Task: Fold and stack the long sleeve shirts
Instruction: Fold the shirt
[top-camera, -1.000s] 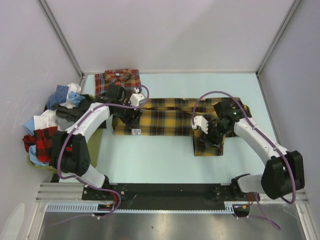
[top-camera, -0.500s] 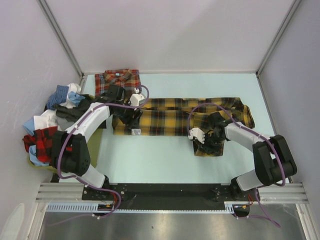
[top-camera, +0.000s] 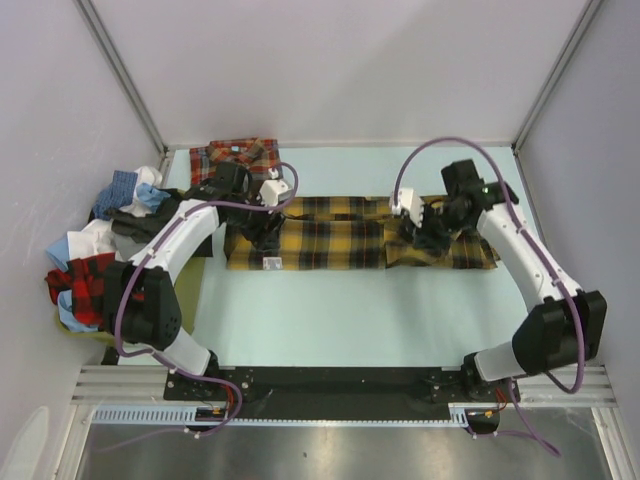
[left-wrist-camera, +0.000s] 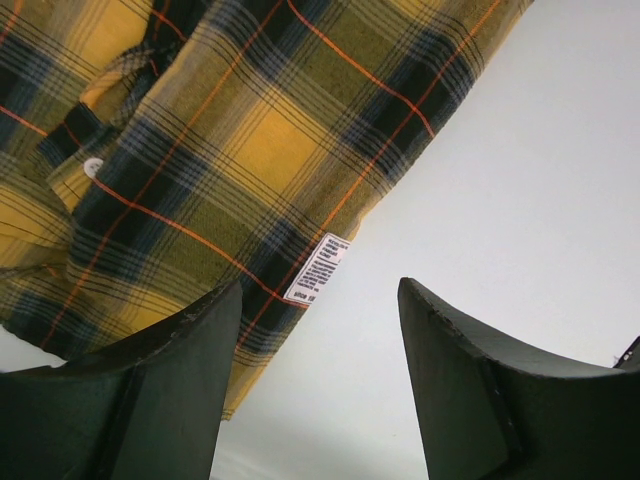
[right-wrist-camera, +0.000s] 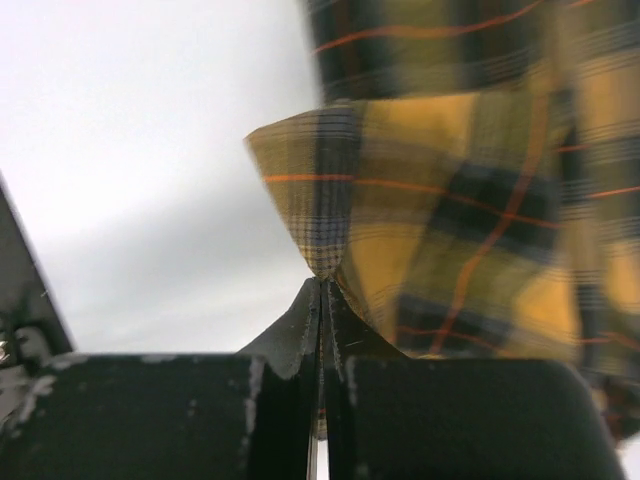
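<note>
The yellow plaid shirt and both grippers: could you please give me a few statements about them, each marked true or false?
1. The right gripper is shut on a pinched fold of the yellow-and-black plaid shirt. True.
2. The left gripper is clamped on the shirt's white care label. False: it is open, and the label shows between its fingers, ungripped.
3. The red-orange plaid shirt lies beyond the yellow one, near the far left corner of the table. True.
4. The heap of other clothes sits on the right side. False: it is at the left edge.
</note>
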